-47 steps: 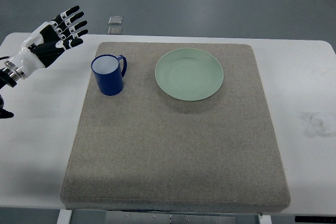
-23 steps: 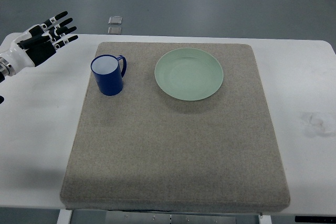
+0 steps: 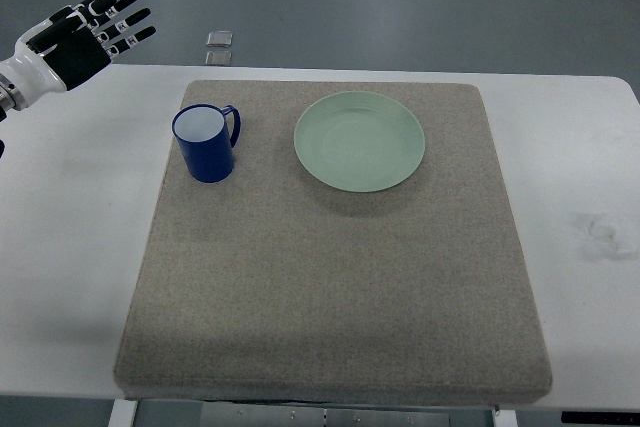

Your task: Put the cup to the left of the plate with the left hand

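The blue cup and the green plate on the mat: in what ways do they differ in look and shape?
The cup is dark blue outside with a white inside; the plate is pale green all over. The cup is tall with a handle; the plate is flat, wide and has none. The cup stands left of the plate, apart from it. Both are round, empty, and rest on the grey mat.

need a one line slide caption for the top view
Blue cup stands upright left of the green plate on the grey mat; the open left hand is apart from it.
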